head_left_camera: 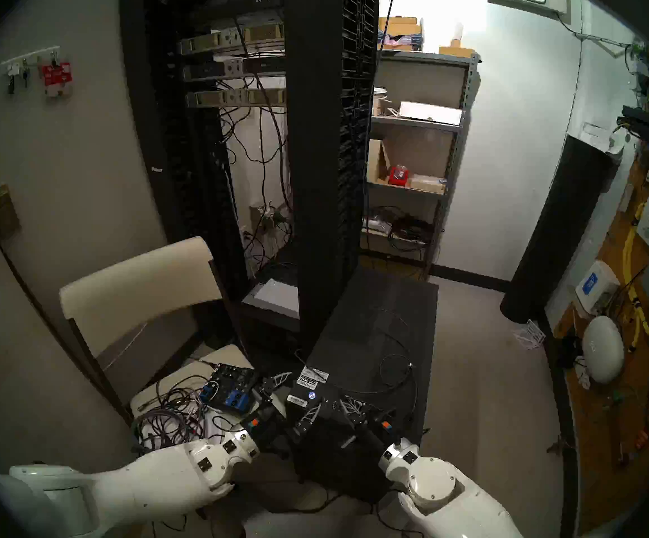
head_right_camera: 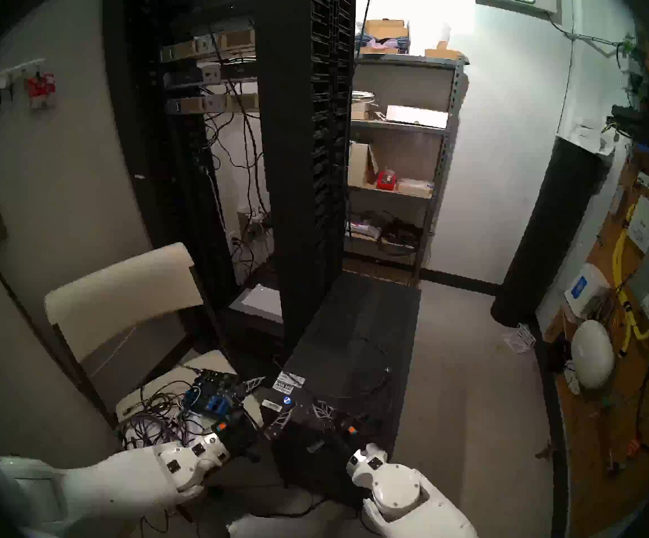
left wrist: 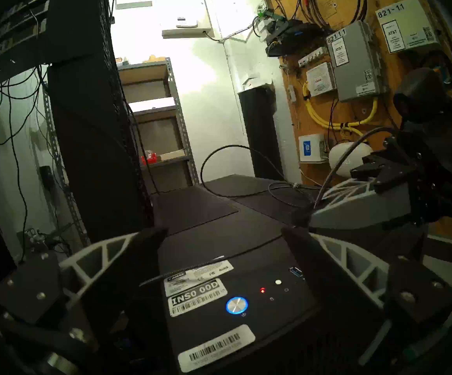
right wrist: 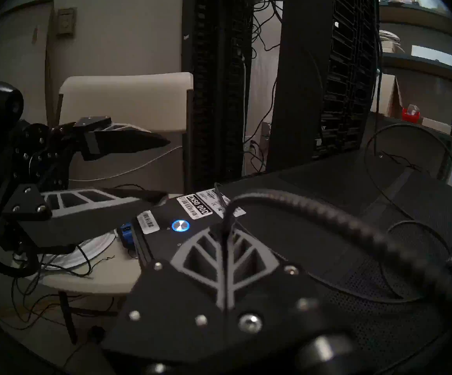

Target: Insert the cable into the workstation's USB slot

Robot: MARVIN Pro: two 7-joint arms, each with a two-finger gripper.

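Note:
The workstation (head_left_camera: 373,331) is a black tower with white barcode stickers (left wrist: 195,298), a blue-lit button (left wrist: 236,305), a red LED (left wrist: 262,290) and a blue USB slot (left wrist: 296,271). The thin dark cable (head_left_camera: 396,354) lies in loops on its top, with a silvery fitting (left wrist: 296,186) midway. My right gripper (right wrist: 226,231) is shut on the cable just above the front panel. One stretch of cord (left wrist: 206,263) runs from the loops across the stickers. I cannot make out the plug. My left gripper (left wrist: 223,235) is open and empty, its fingers astride the panel's left edge.
A tall black server rack (head_left_camera: 315,176) stands right behind the workstation. A beige chair (head_left_camera: 136,292) on the left holds a heap of cords (head_left_camera: 167,413) and a black audio box (head_left_camera: 229,386). A metal shelf (head_left_camera: 412,156), a black column (head_left_camera: 559,230) and a wired wall board (head_left_camera: 625,292) stand on the right.

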